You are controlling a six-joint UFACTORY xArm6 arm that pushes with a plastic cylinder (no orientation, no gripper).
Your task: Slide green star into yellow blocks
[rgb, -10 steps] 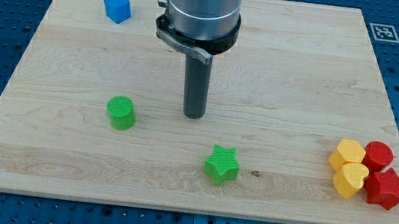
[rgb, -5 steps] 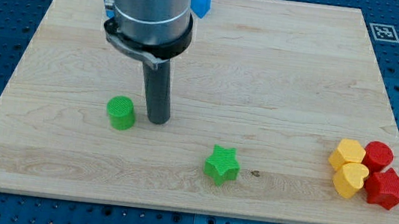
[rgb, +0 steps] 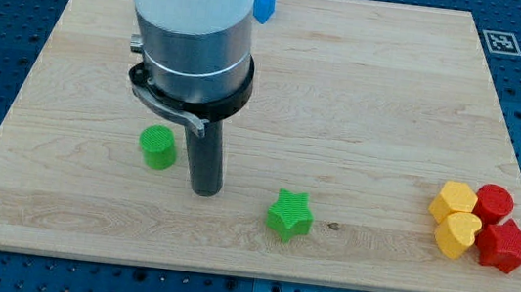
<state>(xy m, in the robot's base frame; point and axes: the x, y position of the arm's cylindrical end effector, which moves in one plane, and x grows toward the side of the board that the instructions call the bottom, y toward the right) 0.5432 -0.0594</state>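
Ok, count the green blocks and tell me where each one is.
2. The green cylinder sits just to the view's left of my tip; the green star lies to the tip's right, nearer the view's bottom. None looks hidden.

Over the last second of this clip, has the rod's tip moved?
Yes. My tip moved toward the view's left and bottom: it was above and left of the green star, and now sits level with it, between the star and the green cylinder.

Bare board lies between green star [rgb: 289,214] and yellow blocks [rgb: 455,218], nothing standing between
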